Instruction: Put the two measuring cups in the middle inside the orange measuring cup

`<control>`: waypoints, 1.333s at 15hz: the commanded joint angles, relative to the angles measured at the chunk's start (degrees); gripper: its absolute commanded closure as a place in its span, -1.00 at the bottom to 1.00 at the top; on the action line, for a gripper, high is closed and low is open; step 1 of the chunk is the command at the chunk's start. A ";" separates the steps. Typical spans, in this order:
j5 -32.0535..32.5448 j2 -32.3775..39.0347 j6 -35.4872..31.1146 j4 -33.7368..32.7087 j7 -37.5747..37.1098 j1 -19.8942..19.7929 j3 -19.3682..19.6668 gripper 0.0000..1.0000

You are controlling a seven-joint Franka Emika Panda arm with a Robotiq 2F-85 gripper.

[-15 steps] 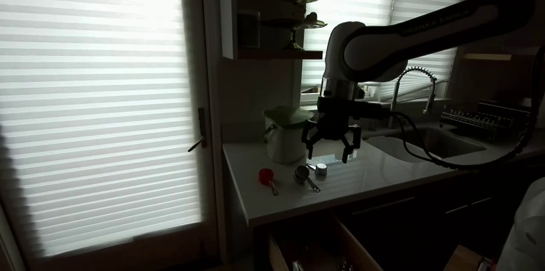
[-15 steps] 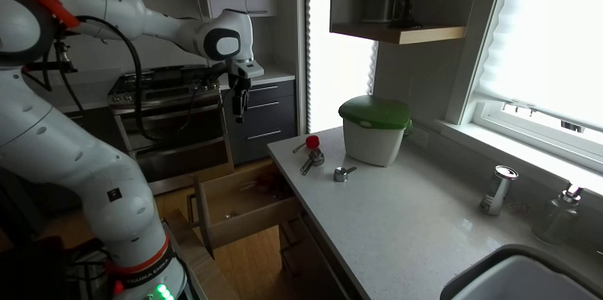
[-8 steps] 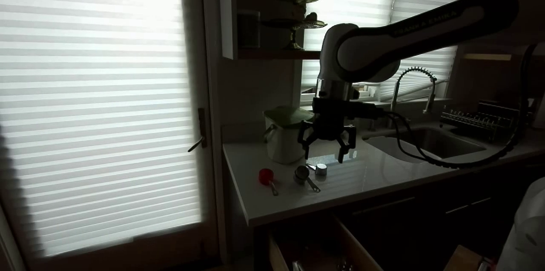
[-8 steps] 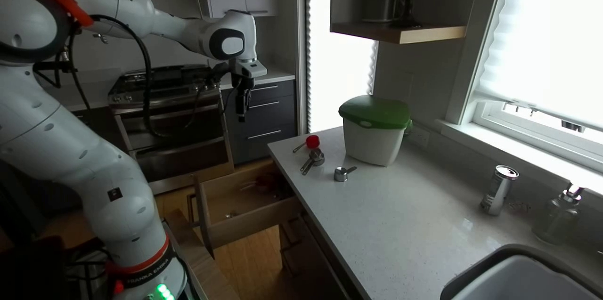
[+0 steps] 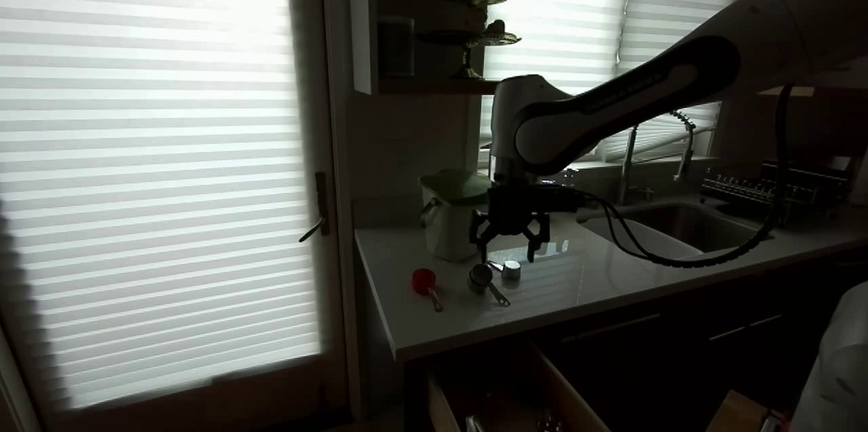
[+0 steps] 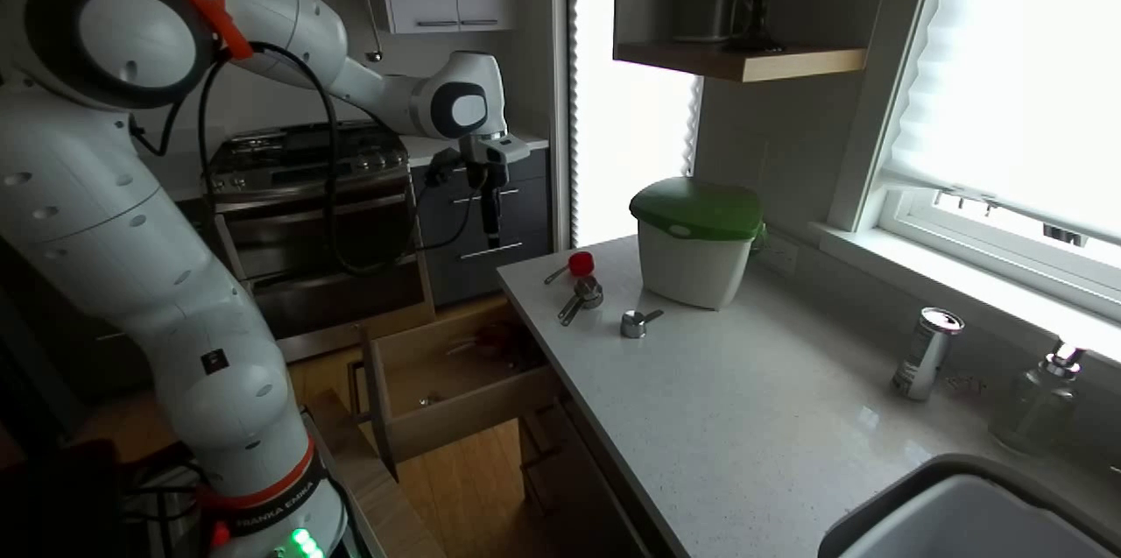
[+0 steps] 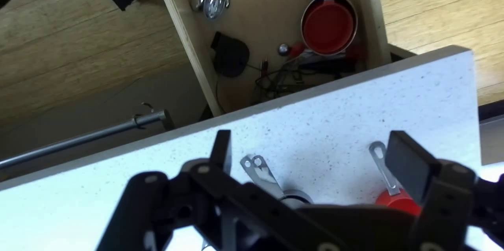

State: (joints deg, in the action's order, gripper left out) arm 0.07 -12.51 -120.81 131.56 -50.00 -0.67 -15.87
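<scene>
Two grey metal measuring cups sit nested together on the counter, handles side by side. They also show in an exterior view and partly in the wrist view, where the gripper hides most of their bowls. The orange measuring cup, red-orange with a metal handle, lies beside them, apart; it also shows in an exterior view and the wrist view. It appears bottom up. My gripper is open and empty, above the counter; it shows in both exterior views.
Another small silver cup stands near the nested cups. A white bin with a green lid stands behind. An open drawer with several utensils is below the counter edge. A can, a soap bottle and a shelf are farther off.
My gripper has moved lower and toward the cups, leftward in an exterior view and rightward in an exterior view. It stays open. The cups have not moved.
</scene>
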 commanded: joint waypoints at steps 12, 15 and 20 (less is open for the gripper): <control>26.66 20.59 -28.13 -0.61 3.25 3.32 12.64 -1.00; 25.07 20.05 -28.54 -0.09 4.68 4.24 13.97 -1.00; 25.73 20.97 -28.98 -0.78 4.55 4.79 14.59 -1.00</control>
State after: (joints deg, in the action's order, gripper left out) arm 26.42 8.52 -149.75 130.77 -45.95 2.28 -3.15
